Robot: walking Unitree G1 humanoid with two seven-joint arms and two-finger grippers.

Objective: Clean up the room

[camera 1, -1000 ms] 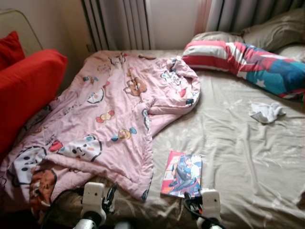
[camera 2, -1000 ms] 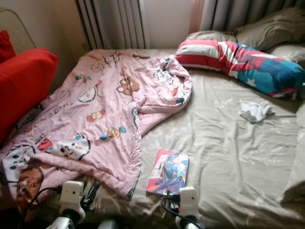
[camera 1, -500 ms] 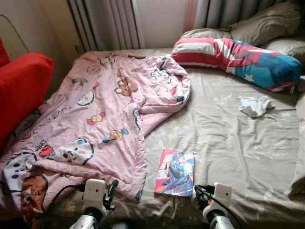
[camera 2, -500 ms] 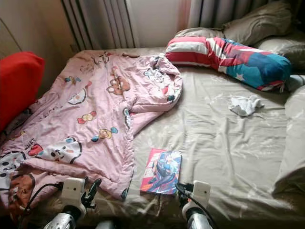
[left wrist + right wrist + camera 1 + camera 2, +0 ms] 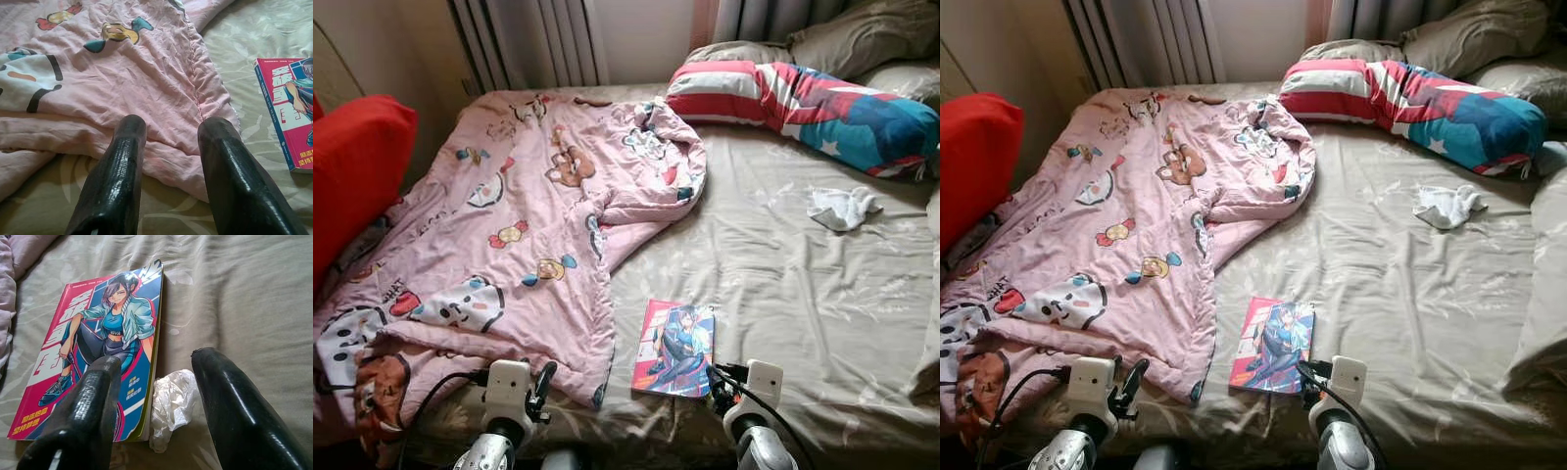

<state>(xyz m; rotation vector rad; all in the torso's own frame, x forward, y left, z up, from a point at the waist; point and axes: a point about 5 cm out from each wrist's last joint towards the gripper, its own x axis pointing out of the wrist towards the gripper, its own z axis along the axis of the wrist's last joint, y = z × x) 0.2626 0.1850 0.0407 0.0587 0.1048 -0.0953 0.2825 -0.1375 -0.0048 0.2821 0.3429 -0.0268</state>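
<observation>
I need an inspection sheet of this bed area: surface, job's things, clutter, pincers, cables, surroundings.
Surface: bed sheet, beige, wrinkled.
Job's things: pink blanket bunched on the robot's left half; book flat near the front edge; white cloth near the pillows.
Clutter: crumpled tissue beside the book.
Pincers: left pincer open above the blanket's edge; right pincer open over the book and tissue.
Cables: black cable at the left wrist.
Surroundings: striped pillow, red cushion, curtains.

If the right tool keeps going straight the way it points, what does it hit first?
Most likely the crumpled white wrapper lying between the fingers of the open right tool, right beside the comic book on the bed sheet; depth is uncertain.
</observation>
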